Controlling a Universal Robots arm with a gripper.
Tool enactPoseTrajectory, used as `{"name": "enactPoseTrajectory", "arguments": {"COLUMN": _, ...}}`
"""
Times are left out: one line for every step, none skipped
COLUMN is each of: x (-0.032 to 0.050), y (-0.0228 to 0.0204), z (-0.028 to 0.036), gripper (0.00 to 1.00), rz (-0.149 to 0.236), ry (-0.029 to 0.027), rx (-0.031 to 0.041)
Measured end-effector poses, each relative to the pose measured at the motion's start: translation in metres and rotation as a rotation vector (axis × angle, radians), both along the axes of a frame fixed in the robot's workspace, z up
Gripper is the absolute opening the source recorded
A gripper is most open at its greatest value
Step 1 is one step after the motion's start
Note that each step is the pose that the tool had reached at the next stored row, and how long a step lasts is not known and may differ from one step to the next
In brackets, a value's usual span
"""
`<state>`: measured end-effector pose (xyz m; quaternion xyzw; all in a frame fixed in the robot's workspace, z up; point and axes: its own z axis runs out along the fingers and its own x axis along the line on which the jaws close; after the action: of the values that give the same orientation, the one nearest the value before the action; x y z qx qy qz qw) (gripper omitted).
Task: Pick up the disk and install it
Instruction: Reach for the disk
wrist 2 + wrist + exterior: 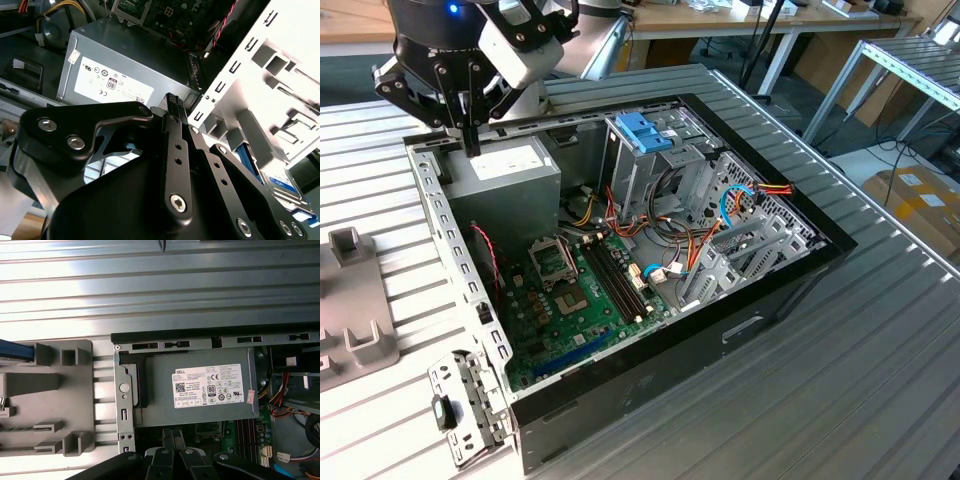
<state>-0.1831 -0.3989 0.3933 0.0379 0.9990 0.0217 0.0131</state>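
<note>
We see the hand (471, 148) drawn narrow, fingertips together and holding nothing. It hangs over the power supply (510, 172) at a corner of the open computer case (720, 330). The disk (281, 184) — silver body, blue carrier — rests at the grey holder (65, 390), which sits on the bench (880, 380) just beside the case. The disk is apart from the hand. In the first wrist view we catch its blue edge at the holder's far end, with the case's rim between it and the hand.

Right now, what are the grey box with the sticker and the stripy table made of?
Grey box: likely sheet metal, dull grey finish, with folded edges and seams. Stripy table: probably aluminium, ribbed and shiny, catching light along its grooves.
</note>
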Motion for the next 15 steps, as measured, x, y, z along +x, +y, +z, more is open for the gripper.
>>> {"name": "enactPoseTrajectory", "arguments": {"x": -0.0003, "y": 0.0000, "z": 0.0000, "gripper": 0.11, "rz": 0.000, "ry": 0.0000, "rx": 0.0000}}
{"name": "enactPoseTrajectory", "arguments": {"x": -0.0007, "y": 0.0000, "z": 0.0000, "gripper": 0.11, "rz": 0.000, "ry": 0.0000, "rx": 0.0000}}
{"name": "enactPoseTrajectory", "arguments": {"x": -0.0013, "y": 0.0000, "z": 0.0000, "gripper": 0.11, "rz": 0.000, "ry": 0.0000, "rx": -0.0001}}
{"name": "enactPoseTrajectory", "arguments": {"x": -0.0018, "y": 0.0000, "z": 0.0000, "gripper": 0.11, "rz": 0.000, "ry": 0.0001, "rx": 0.0000}}
{"name": "enactPoseTrajectory", "arguments": {"x": -0.0021, "y": 0.0000, "z": 0.0000, "gripper": 0.11, "rz": 0.000, "ry": 0.0001, "rx": 0.0000}}
{"name": "enactPoseTrajectory", "arguments": {"x": -0.0024, "y": 0.0000, "z": 0.0000, "gripper": 0.11, "rz": 0.000, "ry": 0.0001, "rx": 0.0000}}
{"name": "enactPoseTrajectory", "arguments": {"x": -0.0026, "y": 0.0000, "z": 0.0000, "gripper": 0.11, "rz": 0.000, "ry": 0.0000, "rx": 0.0000}}
{"name": "enactPoseTrajectory", "arguments": {"x": -0.0029, "y": 0.0000, "z": 0.0000, "gripper": 0.11, "rz": 0.000, "ry": 0.0000, "rx": 0.0000}}
{"name": "enactPoseTrajectory", "arguments": {"x": -0.0031, "y": 0.0000, "z": 0.0000, "gripper": 0.11, "rz": 0.000, "ry": 0.0001, "rx": 0.0000}}
{"name": "enactPoseTrajectory", "arguments": {"x": -0.0033, "y": 0.0000, "z": 0.0000, "gripper": 0.11, "rz": 0.000, "ry": 0.0000, "rx": -0.0001}}
{"name": "enactPoseTrajectory", "arguments": {"x": -0.0037, "y": 0.0000, "z": 0.0000, "gripper": 0.11, "rz": 0.000, "ry": 0.0000, "rx": 0.0000}}
{"name": "enactPoseTrajectory", "arguments": {"x": -0.0039, "y": 0.0000, "z": 0.0000, "gripper": 0.11, "rz": 0.000, "ry": 0.0000, "rx": 0.0000}}
{"name": "enactPoseTrajectory", "arguments": {"x": -0.0042, "y": 0.0000, "z": 0.0000, "gripper": 0.11, "rz": 0.000, "ry": 0.0000, "rx": 0.0000}}
{"name": "enactPoseTrajectory", "arguments": {"x": -0.0046, "y": 0.0000, "z": 0.0000, "gripper": 0.11, "rz": 0.000, "ry": 0.0000, "rx": 0.0000}}
{"name": "enactPoseTrajectory", "arguments": {"x": -0.0050, "y": 0.0000, "z": 0.0000, "gripper": 0.11, "rz": 0.000, "ry": 0.0001, "rx": -0.0001}}
